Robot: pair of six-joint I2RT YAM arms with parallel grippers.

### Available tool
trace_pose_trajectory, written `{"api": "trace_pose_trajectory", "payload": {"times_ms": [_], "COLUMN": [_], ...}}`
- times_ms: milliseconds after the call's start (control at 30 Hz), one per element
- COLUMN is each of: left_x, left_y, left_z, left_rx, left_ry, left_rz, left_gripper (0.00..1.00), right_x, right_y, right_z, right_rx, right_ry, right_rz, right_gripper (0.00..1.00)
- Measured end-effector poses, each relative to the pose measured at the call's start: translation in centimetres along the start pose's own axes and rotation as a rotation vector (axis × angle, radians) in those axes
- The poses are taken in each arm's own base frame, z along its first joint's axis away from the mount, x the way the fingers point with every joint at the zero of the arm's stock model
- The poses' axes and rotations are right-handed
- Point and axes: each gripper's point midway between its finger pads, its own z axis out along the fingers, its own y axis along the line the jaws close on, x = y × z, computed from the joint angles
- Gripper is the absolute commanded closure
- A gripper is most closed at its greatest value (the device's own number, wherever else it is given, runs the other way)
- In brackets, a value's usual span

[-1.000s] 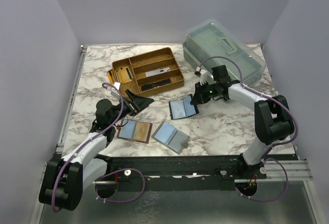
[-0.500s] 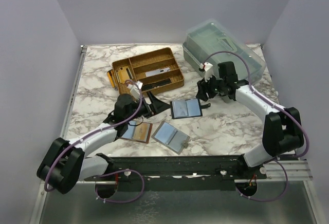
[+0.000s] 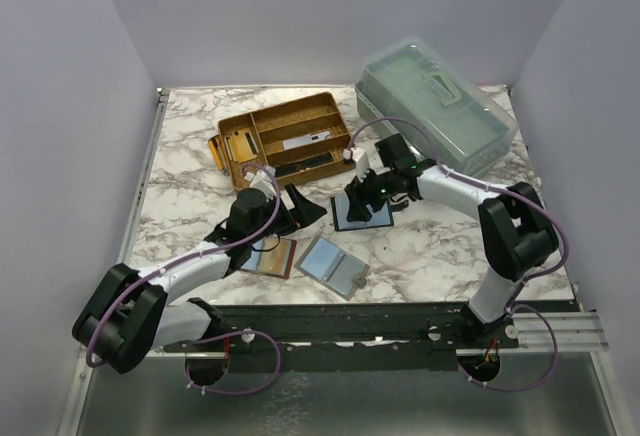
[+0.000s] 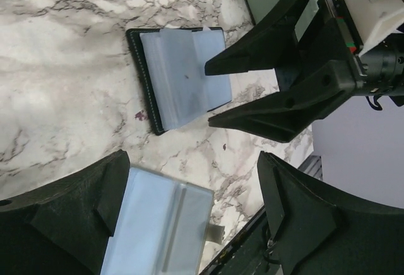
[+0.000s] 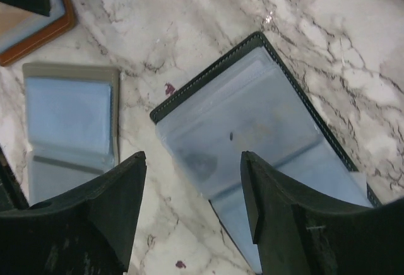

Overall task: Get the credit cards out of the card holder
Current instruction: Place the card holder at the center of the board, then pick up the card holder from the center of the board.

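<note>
Right hand (image 5: 192,158), fingers spread, hangs over the open card holder (image 5: 271,120); pinch the pocket rather than a card and everything could lift.

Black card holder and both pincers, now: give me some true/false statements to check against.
1. The black card holder lies open on the marble table. True.
2. The right pincer is shut on a card. False: its fingers stand apart over the black card holder and grip nothing.
3. The left pincer is open and holds nothing. True.
4. The brown holder lies in the gold tray. False: it lies on the table beside the grey holder, outside the tray.
5. The clear lidded box stands at the far right of the table. True.
</note>
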Motion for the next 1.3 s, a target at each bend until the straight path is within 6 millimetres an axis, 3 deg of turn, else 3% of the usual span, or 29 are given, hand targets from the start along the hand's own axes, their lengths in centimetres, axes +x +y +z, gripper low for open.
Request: {"api": "trace_pose_trajectory", "payload": {"times_ms": [133,333,633,800,967,1100,1300], "left_x": [0.5,0.6,0.8,1.6,2.1,2.2,1.1], "left_y": [0.9,1.4,1.9,2.6,2.4,1.9,0.0], "left_z": [-1.2,-2.2,-2.2,-1.7,-1.0,0.0,3.3], "left_rx": [-0.015,-0.020,-0.037,-0.055,-0.034,-0.001,0.064], "left_ry": [-0.025,-0.054,-0.052,-0.016,0.015,0.036,0.066], "left_rz": [-0.005,-0.014,-0.018,-0.027,-0.050,-0.070,-0.087], "left_gripper": [0.12,0.12,0.12,0.12,0.13,0.22,0.36], "right_x": [-0.2,0.5,0.4,0.4,0.8,1.7,2.1], "right_y": [-0.5,-2.4,-3.3,-3.4,-4.0,-5.0,-5.6], "right_z": [2.1,2.9,2.8,2.7,2.1,1.0,-0.2], "right_rx": [0.059,0.173,0.230,0.237,0.245,0.239,0.205], "right_ry": [0.059,0.116,0.130,0.130,0.129,0.127,0.108], "right_rz": [-0.031,-0.051,-0.082,-0.084,-0.061,-0.006,0.051], "right_gripper": [0.32,0.37,0.80,0.92,0.94,0.94,0.93]}}
